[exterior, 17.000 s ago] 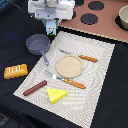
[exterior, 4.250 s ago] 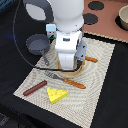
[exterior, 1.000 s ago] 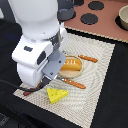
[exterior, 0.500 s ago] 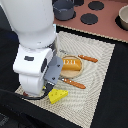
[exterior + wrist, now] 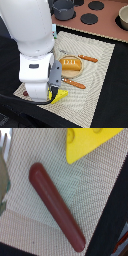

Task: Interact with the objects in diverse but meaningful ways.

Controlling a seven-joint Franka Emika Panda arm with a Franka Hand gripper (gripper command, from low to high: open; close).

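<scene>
The orange-brown bread loaf (image 5: pixel 70 64) lies on a round tan plate (image 5: pixel 79 73) in the middle of the beige placemat (image 5: pixel 97 75). The yellow cheese wedge (image 5: pixel 60 95) (image 5: pixel 87 143) lies near the mat's front edge, partly behind my arm. The reddish-brown sausage (image 5: pixel 55 205) lies flat on the mat beside the cheese, straight under the wrist camera; the arm hides it in the exterior view. My gripper (image 5: pixel 49 96) hangs low over the sausage; one finger shows at the wrist view's left edge. The milk carton and small saucepan are out of view.
An orange-handled knife (image 5: pixel 88 58) and fork (image 5: pixel 75 83) lie beside the plate. A larger grey pot (image 5: pixel 63 8) and black burners (image 5: pixel 90 19) are at the back. A bowl (image 5: pixel 123 17) stands at the exterior view's far right. A black table surrounds the mat.
My arm has moved toward the mat's front edge at the exterior view's left, over the sausage and next to the cheese. The bread is now on the plate.
</scene>
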